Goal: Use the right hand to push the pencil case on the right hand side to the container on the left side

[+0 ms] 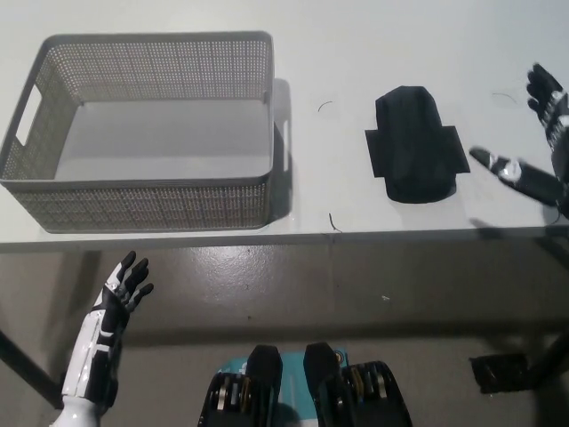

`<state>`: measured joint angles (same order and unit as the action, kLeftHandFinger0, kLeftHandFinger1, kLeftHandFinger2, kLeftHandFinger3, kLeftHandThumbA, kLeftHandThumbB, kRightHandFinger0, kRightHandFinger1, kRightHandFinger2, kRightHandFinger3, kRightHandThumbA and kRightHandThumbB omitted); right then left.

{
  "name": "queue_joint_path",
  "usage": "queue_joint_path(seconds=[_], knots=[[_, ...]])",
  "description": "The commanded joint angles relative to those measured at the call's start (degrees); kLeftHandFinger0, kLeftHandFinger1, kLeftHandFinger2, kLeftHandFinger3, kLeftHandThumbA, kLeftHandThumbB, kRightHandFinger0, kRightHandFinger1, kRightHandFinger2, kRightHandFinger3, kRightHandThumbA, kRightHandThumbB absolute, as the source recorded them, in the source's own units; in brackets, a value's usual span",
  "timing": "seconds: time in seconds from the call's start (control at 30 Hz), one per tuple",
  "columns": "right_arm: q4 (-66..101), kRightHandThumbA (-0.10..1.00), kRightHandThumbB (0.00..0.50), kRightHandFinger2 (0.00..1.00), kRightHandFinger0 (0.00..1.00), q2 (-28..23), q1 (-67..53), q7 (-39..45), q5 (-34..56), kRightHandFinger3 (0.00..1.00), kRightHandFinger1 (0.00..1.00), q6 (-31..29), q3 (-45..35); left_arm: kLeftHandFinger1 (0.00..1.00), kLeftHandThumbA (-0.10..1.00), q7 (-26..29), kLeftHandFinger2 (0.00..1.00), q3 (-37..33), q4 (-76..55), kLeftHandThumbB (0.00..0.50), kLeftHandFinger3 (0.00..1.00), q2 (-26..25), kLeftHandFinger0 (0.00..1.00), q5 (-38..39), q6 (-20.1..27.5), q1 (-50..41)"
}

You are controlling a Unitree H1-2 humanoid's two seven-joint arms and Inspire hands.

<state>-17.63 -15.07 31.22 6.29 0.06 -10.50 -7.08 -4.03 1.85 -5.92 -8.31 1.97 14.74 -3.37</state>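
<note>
A black pencil case [412, 146] lies flat on the white table [356, 53], right of the middle. A grey mesh container [142, 133] stands empty at the left. My black right hand [533, 147] is open at the picture's right edge, over the table and a short way right of the pencil case, not touching it. My white left hand [120, 294] rests open at the lower left, below the table's front edge.
The table's front edge [338, 236] runs across the middle of the picture, with grey floor [356, 294] below it. A dark object [498, 372] sits on the floor at the lower right. Bare table lies between the container and the pencil case.
</note>
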Motion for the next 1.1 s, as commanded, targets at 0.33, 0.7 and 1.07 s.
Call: queue_joint_path(seconds=[0.33, 0.7, 1.07], knots=[[-32.4, 1.00, 0.227, 1.00, 1.00, -0.3, 21.4, -1.1, 2.0, 1.00, 1.00, -3.7, -0.8, 1.00, 0.97, -0.9, 1.00, -0.1, -2.3, 0.078, 1.00, -0.4, 1.00, 1.0, 1.3, -0.1], [-55.3, 1.00, 0.220, 1.00, 1.00, 1.0, 31.8, -1.8, 2.7, 1.00, 1.00, -7.1, -1.8, 1.00, 0.97, -0.8, 1.00, 0.0, -2.9, 0.106, 1.00, 0.0, 1.00, 1.1, 0.8, -0.3], [-61.9, 1.00, 0.253, 1.00, 1.00, 5.9, 29.7, -2.9, 4.4, 1.00, 1.00, -7.9, -2.9, 1.00, 0.98, -1.2, 1.00, 0.4, -2.6, 0.108, 1.00, -0.6, 1.00, 2.0, 0.6, 0.4]])
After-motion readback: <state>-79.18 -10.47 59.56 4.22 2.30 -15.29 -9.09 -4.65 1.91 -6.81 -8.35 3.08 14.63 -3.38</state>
